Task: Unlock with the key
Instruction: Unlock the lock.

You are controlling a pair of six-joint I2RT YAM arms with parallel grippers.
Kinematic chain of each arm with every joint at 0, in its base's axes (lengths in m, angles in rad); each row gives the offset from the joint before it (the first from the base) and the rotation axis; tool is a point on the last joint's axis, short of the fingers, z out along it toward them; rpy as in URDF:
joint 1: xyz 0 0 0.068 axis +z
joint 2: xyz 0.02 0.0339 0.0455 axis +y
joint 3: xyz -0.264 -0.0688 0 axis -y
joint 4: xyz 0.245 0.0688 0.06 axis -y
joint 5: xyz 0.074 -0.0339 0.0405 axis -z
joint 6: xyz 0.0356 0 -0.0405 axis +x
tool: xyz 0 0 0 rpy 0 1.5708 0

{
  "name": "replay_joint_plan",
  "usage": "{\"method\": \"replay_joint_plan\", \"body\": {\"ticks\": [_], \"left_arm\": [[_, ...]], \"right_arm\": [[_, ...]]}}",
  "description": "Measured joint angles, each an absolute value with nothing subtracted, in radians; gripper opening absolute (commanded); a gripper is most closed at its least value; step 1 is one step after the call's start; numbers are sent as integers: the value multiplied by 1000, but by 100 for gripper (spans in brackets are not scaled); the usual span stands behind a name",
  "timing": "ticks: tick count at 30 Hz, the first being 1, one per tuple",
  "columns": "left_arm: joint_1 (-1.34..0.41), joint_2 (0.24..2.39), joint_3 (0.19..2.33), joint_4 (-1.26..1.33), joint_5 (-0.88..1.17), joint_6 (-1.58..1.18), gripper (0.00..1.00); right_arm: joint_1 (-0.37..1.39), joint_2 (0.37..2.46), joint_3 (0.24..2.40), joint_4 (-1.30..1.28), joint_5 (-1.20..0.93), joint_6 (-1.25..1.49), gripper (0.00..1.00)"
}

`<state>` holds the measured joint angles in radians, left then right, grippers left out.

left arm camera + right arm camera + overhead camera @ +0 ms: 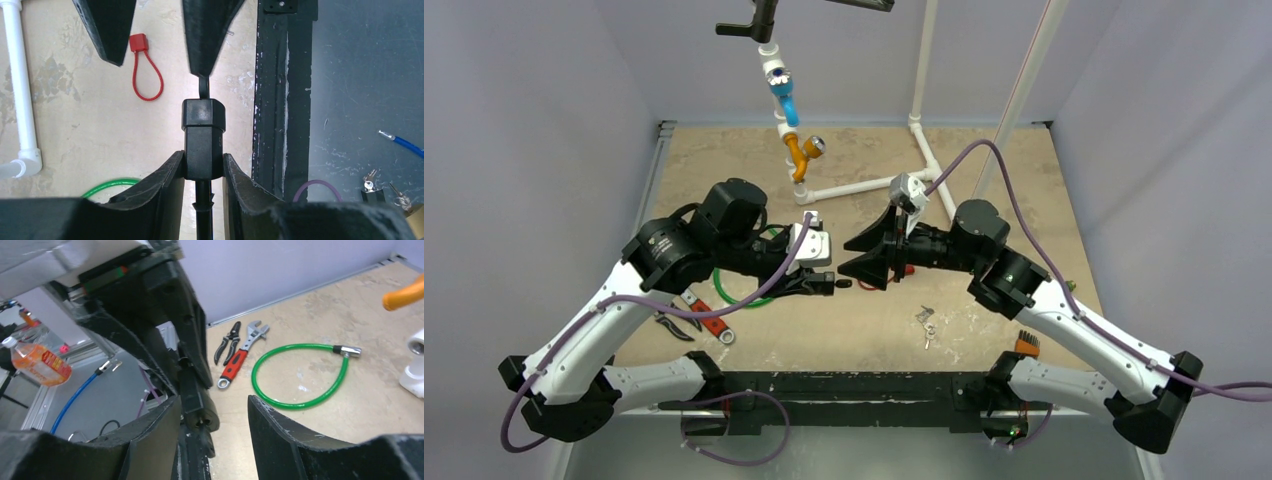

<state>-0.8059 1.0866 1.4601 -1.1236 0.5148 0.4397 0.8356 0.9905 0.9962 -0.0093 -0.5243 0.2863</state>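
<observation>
My left gripper (202, 156) is shut on the body of a black cylinder lock (202, 132), holding it level above the table. A dark key (203, 86) sticks out of the lock's far end. My right gripper (214, 401) faces that end and stands open. Its left finger (155, 435) lies beside the lock's end (199, 407), and its right finger (280, 435) is well apart. In the top view the two grippers meet nose to nose at the lock (841, 285), with the right gripper (850, 258) open.
A green cable loop (736, 293), a red-handled wrench (704, 318) and pliers (674, 325) lie under the left arm. Loose keys (926, 320) lie front centre, and a red loop lock (146, 75) lies below the right gripper. A white pipe frame (864, 186) with valves stands behind.
</observation>
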Motion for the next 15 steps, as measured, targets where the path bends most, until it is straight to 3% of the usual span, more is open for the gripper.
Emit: {"method": "replay_joint_plan", "body": {"ticks": [15], "left_arm": [[-792, 1100, 1461, -1139, 558, 429, 0]], "right_arm": [[959, 1084, 1000, -60, -593, 162, 50]]}}
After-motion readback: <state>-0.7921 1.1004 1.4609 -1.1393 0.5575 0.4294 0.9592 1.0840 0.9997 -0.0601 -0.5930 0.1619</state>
